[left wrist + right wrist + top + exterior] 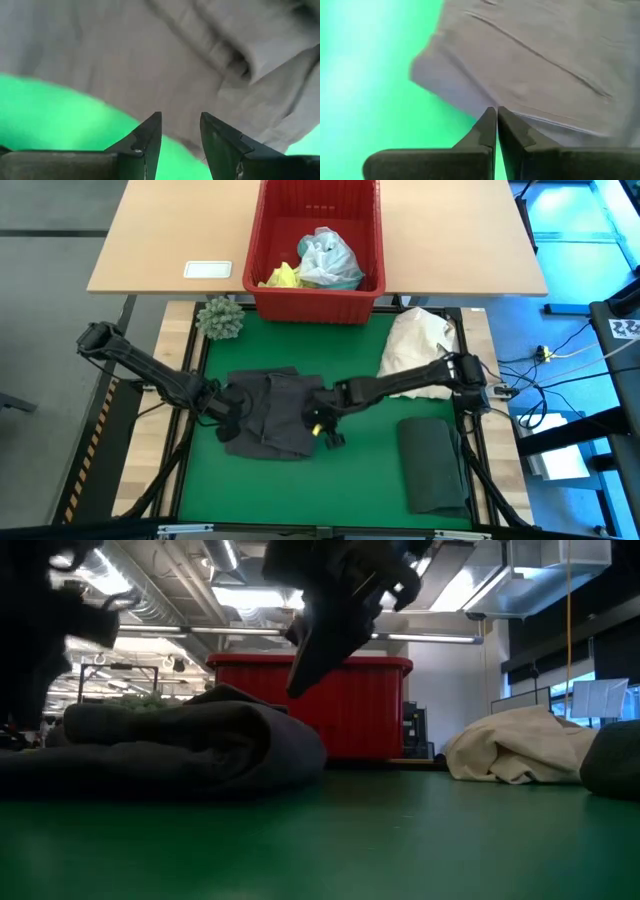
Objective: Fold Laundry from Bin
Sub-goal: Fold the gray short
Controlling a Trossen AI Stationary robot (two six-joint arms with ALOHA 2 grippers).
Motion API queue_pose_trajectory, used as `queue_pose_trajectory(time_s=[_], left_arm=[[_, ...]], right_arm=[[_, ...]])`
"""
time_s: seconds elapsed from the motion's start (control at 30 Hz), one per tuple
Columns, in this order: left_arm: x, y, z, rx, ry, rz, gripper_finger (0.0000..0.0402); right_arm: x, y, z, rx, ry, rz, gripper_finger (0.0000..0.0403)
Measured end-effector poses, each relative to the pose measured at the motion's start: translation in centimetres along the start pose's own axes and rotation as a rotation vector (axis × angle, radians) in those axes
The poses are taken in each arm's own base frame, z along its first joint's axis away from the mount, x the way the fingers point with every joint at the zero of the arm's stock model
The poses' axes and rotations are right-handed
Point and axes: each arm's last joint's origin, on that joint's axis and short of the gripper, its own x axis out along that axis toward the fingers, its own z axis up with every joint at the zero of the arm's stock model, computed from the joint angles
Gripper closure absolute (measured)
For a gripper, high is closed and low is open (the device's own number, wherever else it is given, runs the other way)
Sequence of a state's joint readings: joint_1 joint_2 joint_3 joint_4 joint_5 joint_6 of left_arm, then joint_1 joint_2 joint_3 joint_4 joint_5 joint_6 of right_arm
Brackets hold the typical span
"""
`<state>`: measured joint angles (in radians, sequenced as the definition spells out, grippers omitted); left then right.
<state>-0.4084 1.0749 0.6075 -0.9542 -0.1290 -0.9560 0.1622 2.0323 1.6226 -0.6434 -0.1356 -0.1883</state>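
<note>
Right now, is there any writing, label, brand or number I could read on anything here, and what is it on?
No text can be read in any view.
White card on the tan table: looks blank, or its print is too small to read.
Black-and-white square marker at the right edge: a pattern, no letters.
Red bin, grey garment, folded dark garment, cream bundle: no label visible.

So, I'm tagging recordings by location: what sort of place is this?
Probably a robotics lab or workshop in an industrial building: bare ceiling ducts and strip lights overhead, a green-matted work table between two arms, loose cables on the floor.
</note>
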Motion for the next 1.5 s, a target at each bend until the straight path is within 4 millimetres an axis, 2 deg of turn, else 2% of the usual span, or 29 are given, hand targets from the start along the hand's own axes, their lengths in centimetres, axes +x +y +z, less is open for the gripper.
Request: queue_pose_trajectory(time_s=[0.13, 0.27, 0.6, 0.9, 1.07, 1.2, 1.33, 1.5], left_arm=[[1.8, 0.4, -0.8, -0.057, 0.076, -0.014, 0.0277], [3.1, 0.2, -1.2, -0.092, 0.115, -0.074, 0.0278], [4.7, -2.6, 0.2, -0.063, 0.074, -0.371, 0.0278], [5.2, -5.7, 2.0, 0.141, -0.092, -0.635, 0.0278], [4.5, -6.4, 2.5, 0.179, -0.130, -0.699, 0.0278], [2.9, -7.0, 3.0, 0.230, -0.119, -0.738, 0.0278], [0.2, -6.8, 3.6, 0.276, -0.145, -0.640, 0.0278], [-2.4, -5.9, 4.4, 0.350, -0.307, -0.312, 0.0278]], right_arm=[[0.6, 1.3, 0.2, -0.030, -0.022, 0.022, 0.0386], [1.7, 1.0, -0.8, -0.007, -0.024, 0.021, 0.0386], [2.8, -3.0, -4.3, 0.186, 0.070, -0.091, 0.0386], [1.8, -7.2, -5.5, 0.268, 0.088, -0.194, 0.0386], [0.8, -9.0, -5.2, 0.276, 0.083, -0.288, 0.0386], [-0.6, -9.2, -4.1, 0.269, 0.060, -0.297, 0.0386], [-1.8, -7.5, -2.3, 0.223, 0.019, -0.271, 0.0386], [-1.5, -3.9, -0.5, 0.115, -0.007, -0.216, 0.0386]])
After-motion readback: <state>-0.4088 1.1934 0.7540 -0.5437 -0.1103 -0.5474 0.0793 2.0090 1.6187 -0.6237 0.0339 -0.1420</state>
